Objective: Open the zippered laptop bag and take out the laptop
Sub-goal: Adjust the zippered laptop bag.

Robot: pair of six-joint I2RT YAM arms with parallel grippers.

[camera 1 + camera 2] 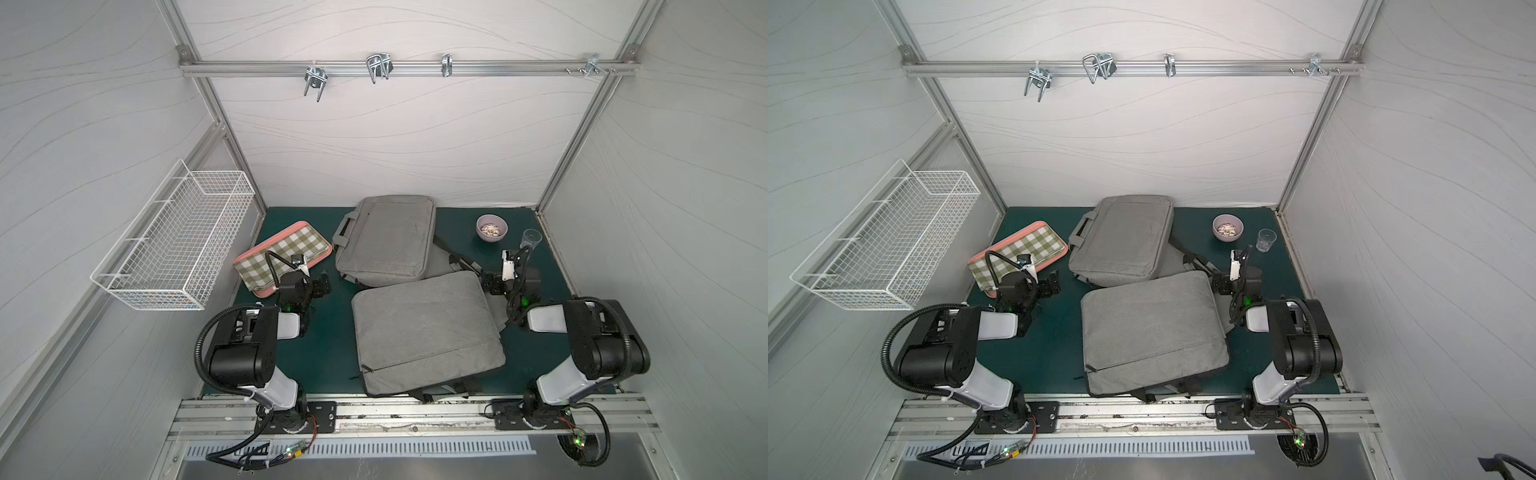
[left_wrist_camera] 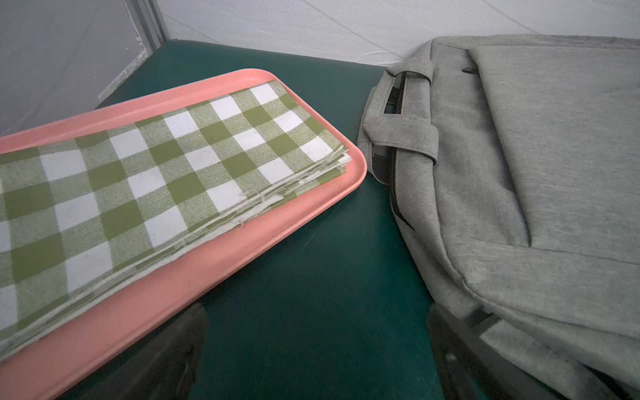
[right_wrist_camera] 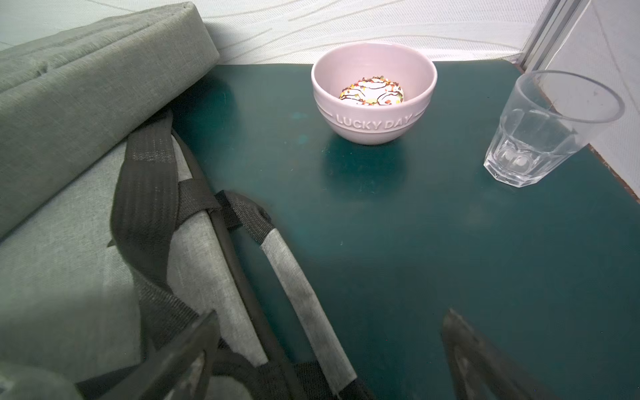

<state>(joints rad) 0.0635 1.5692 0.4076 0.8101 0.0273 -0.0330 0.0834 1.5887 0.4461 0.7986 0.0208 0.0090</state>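
A grey laptop bag (image 1: 386,243) (image 1: 1121,239) with carry handles lies flat and zipped at the back of the green mat. Its handle (image 2: 398,135) shows in the left wrist view. The laptop is hidden. A second grey bag (image 1: 424,332) with black straps lies in front of it and overlaps its near edge. My left gripper (image 1: 322,286) (image 2: 317,356) stands open over bare mat, between the pink tray and the laptop bag's handle side. My right gripper (image 1: 488,284) (image 3: 329,349) is open beside the bags' right edge, and a grey shoulder strap (image 3: 304,294) runs between its fingers.
A pink tray (image 1: 253,291) (image 2: 207,263) holding a folded green checked cloth sits at the left. A pale bowl (image 1: 491,227) (image 3: 374,93) and an empty glass (image 1: 532,239) (image 3: 543,131) stand at the back right. A white wire basket (image 1: 174,241) hangs on the left wall.
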